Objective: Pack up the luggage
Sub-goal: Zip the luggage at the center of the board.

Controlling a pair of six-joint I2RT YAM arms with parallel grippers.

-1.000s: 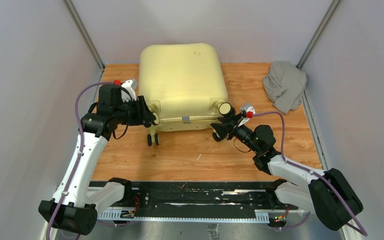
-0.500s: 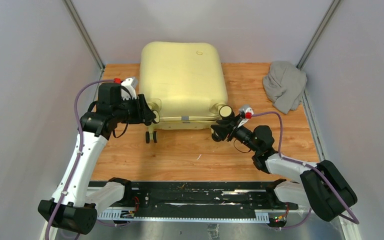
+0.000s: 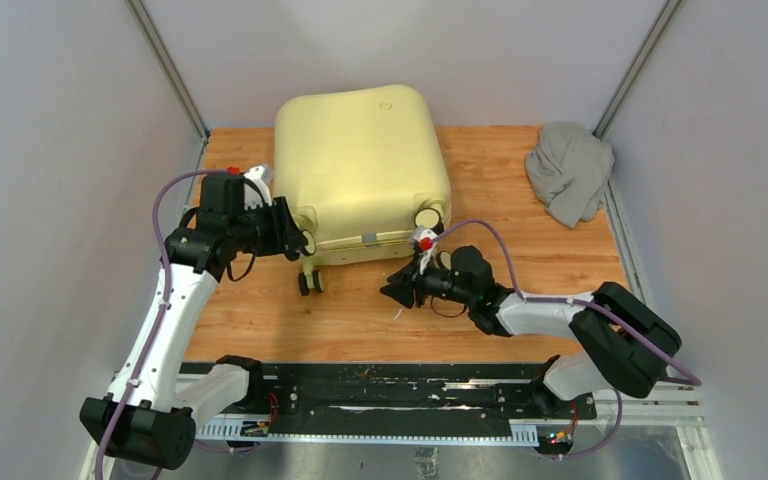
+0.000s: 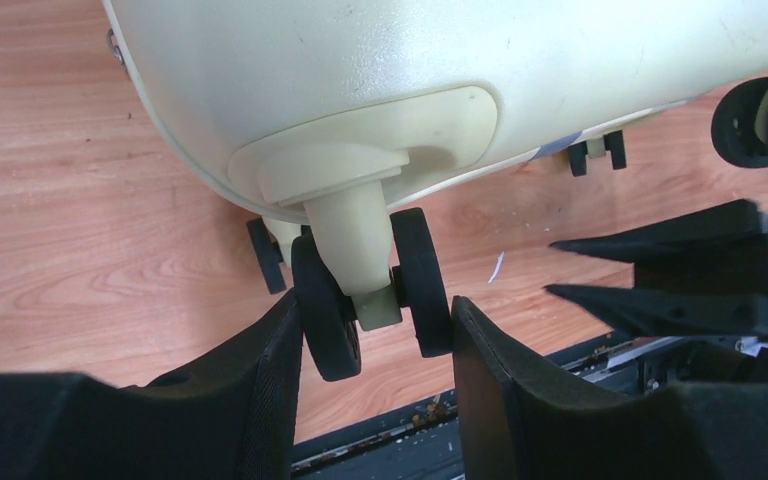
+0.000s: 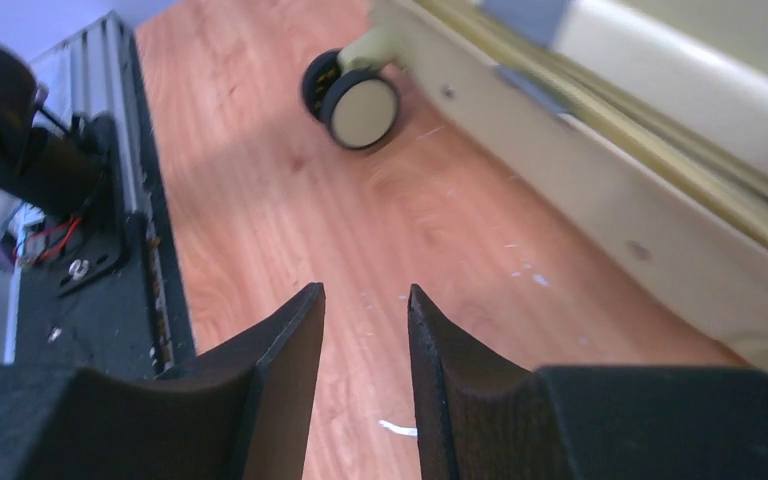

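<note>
on your left, the left gripper (image 4: 375, 318) stays clamped around the near-left wheel (image 4: 422, 295) of the luggage (image 3: 360, 160), with the twin caster pinched between its pads. it has dragged that corner a little, so the pale yellow case, lying shut at the back middle of the table (image 3: 260, 330), now sits slightly turned and nudged leftward compared with a second ago.

in the middle, your right gripper (image 3: 397, 293) has left the near-right wheel (image 3: 427, 217). it has swung down low over the bare wood just in front of the case's near edge. its jaws have drawn in to a narrow gap and hold nothing.

far right, the grey cloth (image 3: 568, 170) has not moved and lies well apart from the case.

my read: you are still positioning the case, the lid is not yet opened, and packing has not begun.
</note>
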